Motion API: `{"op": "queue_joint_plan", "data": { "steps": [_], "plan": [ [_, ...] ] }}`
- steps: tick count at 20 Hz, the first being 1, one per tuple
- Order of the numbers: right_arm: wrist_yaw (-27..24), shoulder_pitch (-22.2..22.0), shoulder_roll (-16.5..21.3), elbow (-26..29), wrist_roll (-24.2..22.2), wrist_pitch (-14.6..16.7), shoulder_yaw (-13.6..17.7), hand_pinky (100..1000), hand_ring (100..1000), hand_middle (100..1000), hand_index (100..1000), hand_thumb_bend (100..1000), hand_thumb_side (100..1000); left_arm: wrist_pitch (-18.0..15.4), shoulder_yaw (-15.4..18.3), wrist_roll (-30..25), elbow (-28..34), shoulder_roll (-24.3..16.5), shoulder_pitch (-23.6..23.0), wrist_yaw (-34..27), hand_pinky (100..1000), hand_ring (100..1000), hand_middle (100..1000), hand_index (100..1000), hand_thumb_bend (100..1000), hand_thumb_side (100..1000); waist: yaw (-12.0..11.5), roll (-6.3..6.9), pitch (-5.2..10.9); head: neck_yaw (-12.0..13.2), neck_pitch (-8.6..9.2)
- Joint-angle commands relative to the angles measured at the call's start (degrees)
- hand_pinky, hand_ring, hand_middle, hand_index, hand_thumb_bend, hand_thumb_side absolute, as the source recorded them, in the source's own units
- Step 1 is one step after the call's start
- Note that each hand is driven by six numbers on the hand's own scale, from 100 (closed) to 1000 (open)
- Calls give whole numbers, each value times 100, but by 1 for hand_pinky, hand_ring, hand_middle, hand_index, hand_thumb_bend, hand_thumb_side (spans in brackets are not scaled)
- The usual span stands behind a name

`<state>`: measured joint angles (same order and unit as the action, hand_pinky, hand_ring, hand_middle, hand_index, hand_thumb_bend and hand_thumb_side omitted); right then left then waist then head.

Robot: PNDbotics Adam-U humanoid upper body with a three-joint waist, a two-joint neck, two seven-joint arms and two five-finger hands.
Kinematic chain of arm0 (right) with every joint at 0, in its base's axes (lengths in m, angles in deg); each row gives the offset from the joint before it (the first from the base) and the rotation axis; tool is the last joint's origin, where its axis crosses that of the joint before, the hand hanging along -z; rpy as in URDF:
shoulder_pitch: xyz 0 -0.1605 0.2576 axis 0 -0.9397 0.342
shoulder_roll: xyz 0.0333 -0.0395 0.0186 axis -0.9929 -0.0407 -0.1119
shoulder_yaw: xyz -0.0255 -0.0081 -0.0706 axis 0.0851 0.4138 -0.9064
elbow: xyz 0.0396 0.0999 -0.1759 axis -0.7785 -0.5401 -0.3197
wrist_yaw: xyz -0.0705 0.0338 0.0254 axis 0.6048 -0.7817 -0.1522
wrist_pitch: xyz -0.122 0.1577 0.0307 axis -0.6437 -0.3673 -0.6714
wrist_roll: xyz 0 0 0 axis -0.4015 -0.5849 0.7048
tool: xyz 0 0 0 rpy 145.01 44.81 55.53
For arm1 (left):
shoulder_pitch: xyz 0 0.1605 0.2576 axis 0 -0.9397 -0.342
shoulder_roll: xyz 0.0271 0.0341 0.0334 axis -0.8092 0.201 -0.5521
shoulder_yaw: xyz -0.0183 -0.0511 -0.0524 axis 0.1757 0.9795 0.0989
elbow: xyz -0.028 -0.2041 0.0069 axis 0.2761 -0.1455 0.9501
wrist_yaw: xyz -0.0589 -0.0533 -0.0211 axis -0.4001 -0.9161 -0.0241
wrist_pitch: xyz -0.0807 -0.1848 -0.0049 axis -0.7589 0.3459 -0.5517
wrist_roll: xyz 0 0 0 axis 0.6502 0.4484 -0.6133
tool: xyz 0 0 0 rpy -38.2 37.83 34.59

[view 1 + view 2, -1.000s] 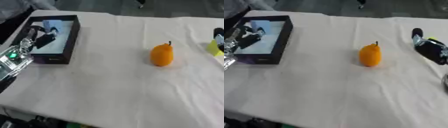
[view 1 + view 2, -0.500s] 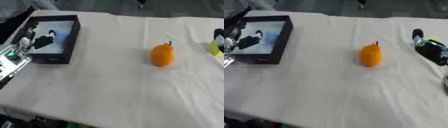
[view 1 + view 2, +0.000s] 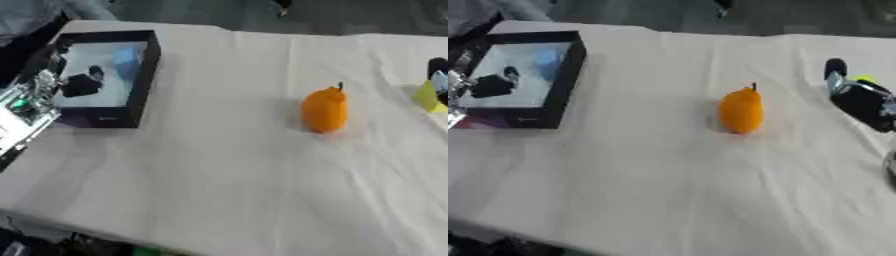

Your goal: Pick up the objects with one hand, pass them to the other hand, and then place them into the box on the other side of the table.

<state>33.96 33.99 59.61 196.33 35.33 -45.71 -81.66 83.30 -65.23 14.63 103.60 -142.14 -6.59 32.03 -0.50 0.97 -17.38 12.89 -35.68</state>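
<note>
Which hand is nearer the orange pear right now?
Right. The right hand sits at the table's right edge beside the orange pear; the left hand is over the box, farther away.

Left arm (image 3: pixel 22 107) at the left edge was a silver-grey metal segment with exposed parts and a small green light on it, ending in a black hand (image 3: pixel 77 85) with dark finger segments. Black casing ran along the arm's near side. Right hand (image 3: pixel 861 97) at the right edge was black and glossy, with a pale blue-grey patch near the rounded far tip. Blurred; no screws or cables legible.
</note>
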Motion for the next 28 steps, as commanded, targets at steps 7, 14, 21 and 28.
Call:
{"op": "queue_joint_plan", "data": {
  "steps": [7,14,21,28],
  "plan": [
    [-1,36,296,56,-167,-11,402,887,921,906,898,150,430,68,182,782,1051,-149,19,-342,1000,870,923,886,100,911,-33,6,151,-411,-62],
    [-470,-117,548,56,-436,-11,1123,853,883,884,877,145,341,-338,369,416,2126,-139,-348,-882,1000,888,923,860,100,580,-8,15,176,-854,-43],
    [-1626,-144,1181,-586,-440,-11,1797,831,846,827,828,194,326,-1138,416,595,2503,165,-484,-1620,1000,834,894,808,100,686,-50,8,185,-1089,-47],
    [-3081,439,1682,-1964,-943,-11,1386,882,915,887,845,204,411,-2170,282,262,2506,717,-519,-1690,1000,808,863,787,100,742,-198,-16,152,-1305,-20]
  ]
}}
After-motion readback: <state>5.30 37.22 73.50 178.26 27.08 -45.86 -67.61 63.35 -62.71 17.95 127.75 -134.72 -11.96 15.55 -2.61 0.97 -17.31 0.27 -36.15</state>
